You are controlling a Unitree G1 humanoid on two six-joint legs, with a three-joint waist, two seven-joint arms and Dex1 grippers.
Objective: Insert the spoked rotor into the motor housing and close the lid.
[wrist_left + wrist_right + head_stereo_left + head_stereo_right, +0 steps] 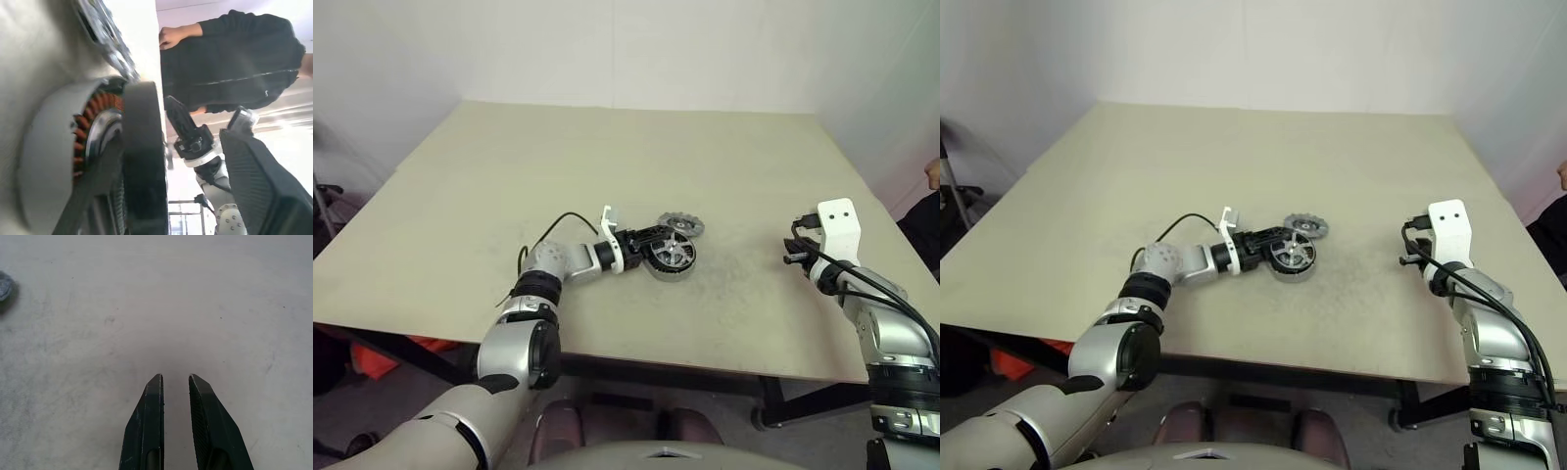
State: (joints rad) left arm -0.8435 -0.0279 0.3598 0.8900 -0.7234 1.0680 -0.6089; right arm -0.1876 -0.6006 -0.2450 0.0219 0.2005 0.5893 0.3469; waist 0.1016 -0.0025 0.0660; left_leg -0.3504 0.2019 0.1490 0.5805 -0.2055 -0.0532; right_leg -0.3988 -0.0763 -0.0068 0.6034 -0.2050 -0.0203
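Sat mid-table: spoked rotor over the motor housing, not yet down in it, copper coils visible beneath it. Reached in level from the left, left gripper, fingers spread either side of the rotor's black rim. Lay just behind, touching the housing: lid. Hovered well apart at right, right gripper, fingers nearly together, empty.

Spoked rotor: black rim, shiny silver spoked face, over the motor housing, not yet down in it, face up; housing: shallow grey metal cup, copper-coloured coils visible inside its wall, resting flat near the middle of the table, somewhat toward the near edge; lid: dull grey, notched edge, lying flat just beyond the housing, touching or nearly so.
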